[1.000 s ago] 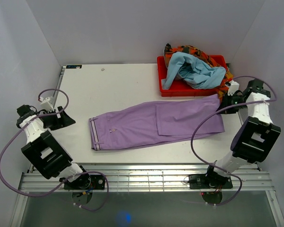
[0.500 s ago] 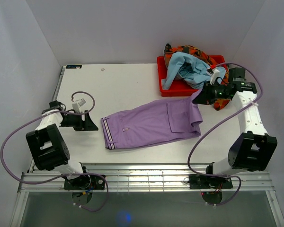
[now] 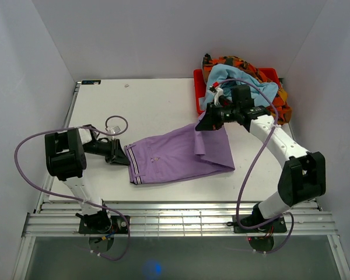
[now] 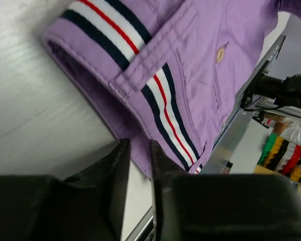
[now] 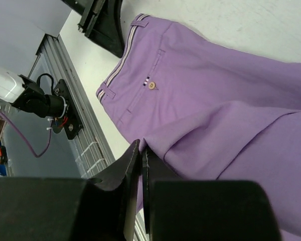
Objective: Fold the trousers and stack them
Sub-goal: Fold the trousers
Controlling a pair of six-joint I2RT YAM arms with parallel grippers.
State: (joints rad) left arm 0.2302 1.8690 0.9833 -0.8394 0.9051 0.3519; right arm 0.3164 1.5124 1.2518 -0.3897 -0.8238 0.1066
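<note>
A: Item one, the trousers point(image 3: 175, 156)?
B: Lilac cloth, soft, light and limp. Judged to sag and crease, not hold a shape. Lying mid-desk, striped waistband point(image 4: 140, 75) to the left, leg ends held up and doubled over toward it.
A: Holds?
B: Best at the hems and waistband corners, where seams give a thicker bite. The smooth weave may slip from a shallow pinch. Right pincer point(image 3: 203, 125): clamped on the raised leg end. Left pincer point(image 3: 123, 157): fingers nearly together at the waistband's edge; whether it bites cloth, cannot tell.
A: Surface?
B: Desk point(image 3: 140, 108): white, flat, smooth, so cloth likely slides if dragged. Red bin point(image 3: 221, 112) at the far right, just beyond the right pincer, heaped with blue and orange garments point(image 3: 239, 87).
A: Room?
B: White walls on three sides; slatted rail point(image 3: 181, 216) along the near edge, by the arm bases
</note>
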